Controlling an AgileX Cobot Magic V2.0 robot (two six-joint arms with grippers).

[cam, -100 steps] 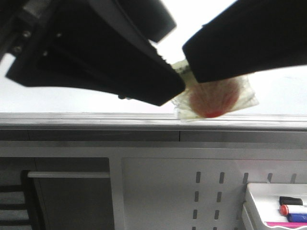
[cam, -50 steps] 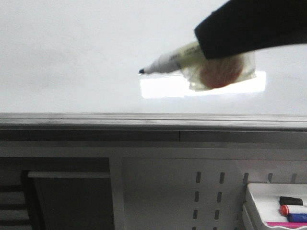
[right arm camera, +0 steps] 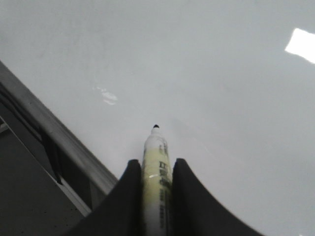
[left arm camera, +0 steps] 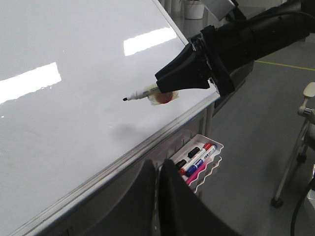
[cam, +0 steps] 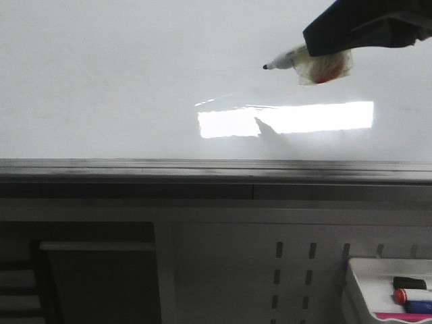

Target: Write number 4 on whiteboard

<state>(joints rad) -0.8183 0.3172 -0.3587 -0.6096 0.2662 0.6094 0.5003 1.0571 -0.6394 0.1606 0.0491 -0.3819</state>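
Note:
The whiteboard [cam: 101,81] is a large glossy white board with a grey edge rail [cam: 135,170]. No black strokes of the number 4 show on it. My right gripper [cam: 312,42] is shut on a marker [cam: 289,59] whose black tip points left. The marker has yellowish tape and a red blob on its barrel. The tip hangs above the board, apart from its shadow [cam: 260,123]. The right wrist view shows the marker [right arm camera: 156,147] between my right gripper's [right arm camera: 156,164] fingers. My left gripper [left arm camera: 157,168] is shut and empty, off the board's edge, below the rail.
A small white tray [left arm camera: 212,147] with several markers hangs below the rail at the right; it also shows in the front view [cam: 361,270]. A perforated panel [cam: 290,270] lies under the board. Bright light reflections [cam: 290,118] lie on the board. A chair [left arm camera: 305,113] stands on the floor.
The left arm that blocked the front view has moved out of it. My right gripper has carried the marker up and to the right, farther over the board.

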